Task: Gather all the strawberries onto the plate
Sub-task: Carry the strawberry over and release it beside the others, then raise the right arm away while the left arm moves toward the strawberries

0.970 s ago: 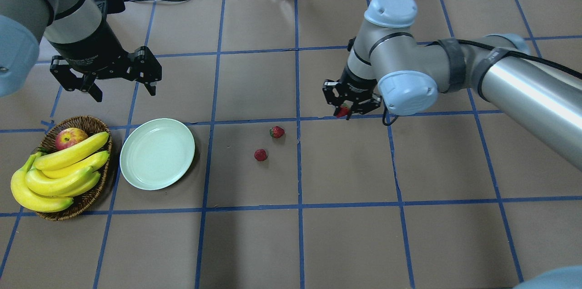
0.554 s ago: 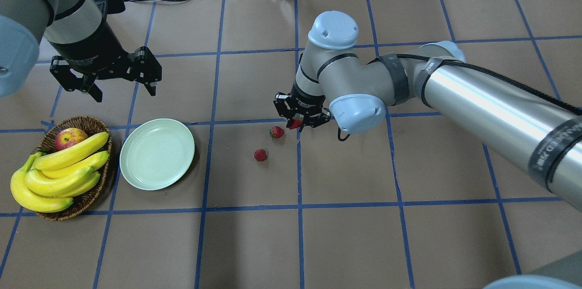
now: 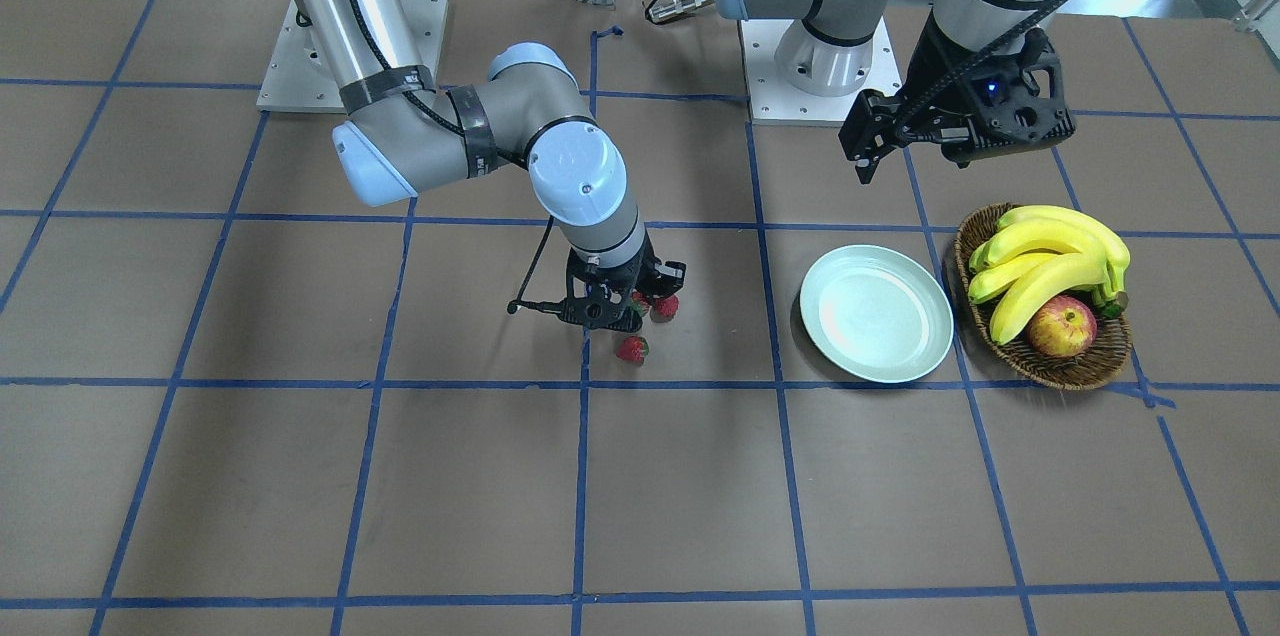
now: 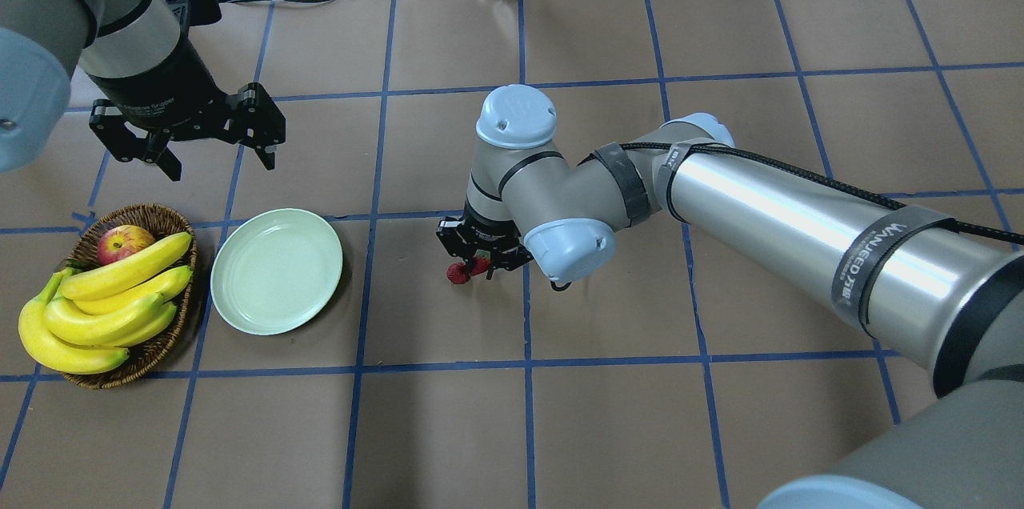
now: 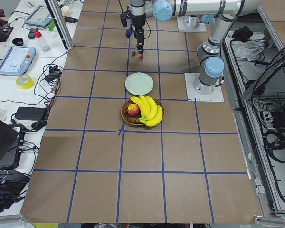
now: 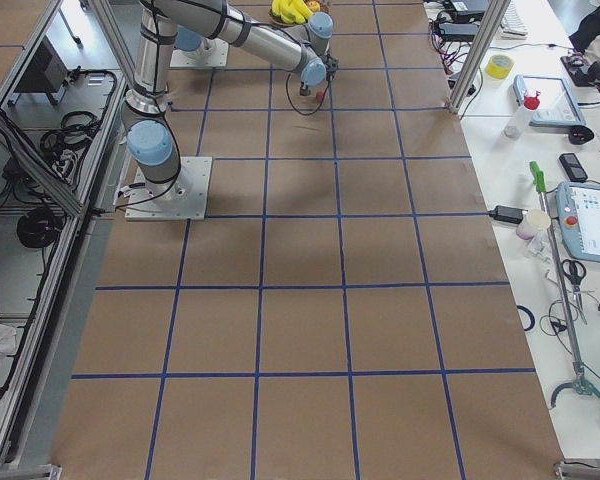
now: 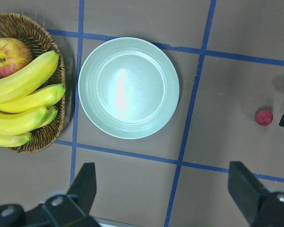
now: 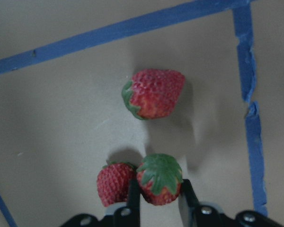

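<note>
My right gripper [image 4: 480, 259] is shut on a strawberry [image 8: 159, 180] with its green cap up, held low over the table. Two more strawberries lie on the brown table under it: one [image 8: 114, 182] right beside the held berry and one [image 8: 154, 93] a little further off. In the front view they show at the gripper's side [image 3: 665, 307] and in front of it [image 3: 631, 349]. The pale mint plate [image 4: 276, 270] is empty, left of the berries, and sits near the middle of the left wrist view [image 7: 128, 87]. My left gripper [image 4: 220, 163] is open and empty, above and behind the plate.
A brown wicker basket [image 4: 164, 214] with bananas [image 4: 104, 301] and a red-yellow apple [image 4: 124, 243] stands just left of the plate. Blue tape lines grid the table. Cables and boxes lie beyond the far edge.
My right arm has swung left with the strawberry in its gripper, from right of the loose berries to over them. The left arm and the plate have not moved.
</note>
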`<state>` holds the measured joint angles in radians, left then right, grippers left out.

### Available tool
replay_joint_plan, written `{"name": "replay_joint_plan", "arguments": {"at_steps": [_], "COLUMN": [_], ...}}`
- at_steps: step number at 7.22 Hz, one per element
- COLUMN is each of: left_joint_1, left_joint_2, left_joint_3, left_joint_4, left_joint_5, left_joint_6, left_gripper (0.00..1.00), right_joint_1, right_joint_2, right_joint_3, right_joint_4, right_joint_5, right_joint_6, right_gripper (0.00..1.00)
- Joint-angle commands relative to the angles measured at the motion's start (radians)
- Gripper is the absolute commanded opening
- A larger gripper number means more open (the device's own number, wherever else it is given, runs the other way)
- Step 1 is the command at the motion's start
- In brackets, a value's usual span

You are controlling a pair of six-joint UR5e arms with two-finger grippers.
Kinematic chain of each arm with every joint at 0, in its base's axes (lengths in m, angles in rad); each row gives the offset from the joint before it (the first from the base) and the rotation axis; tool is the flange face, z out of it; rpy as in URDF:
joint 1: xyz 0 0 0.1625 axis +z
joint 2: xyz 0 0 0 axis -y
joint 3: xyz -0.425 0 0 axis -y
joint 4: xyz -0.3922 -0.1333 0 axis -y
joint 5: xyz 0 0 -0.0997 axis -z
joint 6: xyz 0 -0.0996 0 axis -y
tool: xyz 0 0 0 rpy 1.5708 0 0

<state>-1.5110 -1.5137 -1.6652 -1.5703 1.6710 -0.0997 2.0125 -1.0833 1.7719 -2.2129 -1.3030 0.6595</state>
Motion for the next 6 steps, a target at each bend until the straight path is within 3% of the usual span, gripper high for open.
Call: {"name": "replay_joint_plan", "arguments": {"at_steps": [1, 3, 5, 6], "left_joint_1": [0.0, 0.0, -0.002, 0.002], "left_joint_2": [0.001, 0.001, 0.001, -0.02], "left_joint_3": [-0.005, -0.004, 0.002, -0.005], "left_joint_4": [0.001, 0.003, 0.006, 0.009], "left_joint_5": [-0.001, -0.001, 0.001, -0.001], "left_joint_6": [0.0, -0.002, -0.002, -0.012], "left_gripper": [1.0, 1.0, 1.0, 1.0], "right_joint_1": [-0.001, -0.029, -0.151, -0.2], "right_joint_2": [-0.036, -0.16, -0.271, -0.321], "right_joint_3": [-0.011, -0.017, -0.025, -0.055], "right_joint_4": [0.001, 0.024, 0.19, 0.229], "right_joint_5": [-0.021, -0.116, -0.205, -0.196], "right_joint_6": [-0.009, -0.085, -0.193, -0.266], "right_gripper": [1.0, 1.0, 1.0, 1.0]}}
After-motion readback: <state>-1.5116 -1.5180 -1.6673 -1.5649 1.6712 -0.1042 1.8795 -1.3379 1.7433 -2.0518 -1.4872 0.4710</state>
